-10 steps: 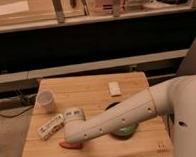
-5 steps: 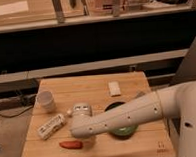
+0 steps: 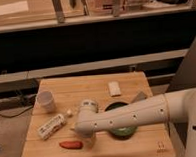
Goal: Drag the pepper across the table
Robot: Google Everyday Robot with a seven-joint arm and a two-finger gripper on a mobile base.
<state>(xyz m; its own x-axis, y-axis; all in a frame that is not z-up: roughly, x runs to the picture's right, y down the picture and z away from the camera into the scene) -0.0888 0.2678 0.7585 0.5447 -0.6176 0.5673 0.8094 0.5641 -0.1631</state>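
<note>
The red-orange pepper [image 3: 70, 144] lies flat near the front left edge of the light wooden table [image 3: 92, 88]. My gripper [image 3: 77, 128] is at the end of the white arm that reaches in from the right. It hangs just above and behind the pepper, a little to the pepper's right, and apart from it. The arm [image 3: 134, 116] crosses over the green pan [image 3: 124, 131] and hides most of it.
A white cup [image 3: 46, 101] stands at the left. A white labelled bottle [image 3: 51, 126] lies on its side left of the gripper. A small white block [image 3: 114, 88] sits at the back right. A small dark mark [image 3: 159, 145] is near the front right corner.
The pepper stayed put. The gripper has turned a little but otherwise barely moved.
</note>
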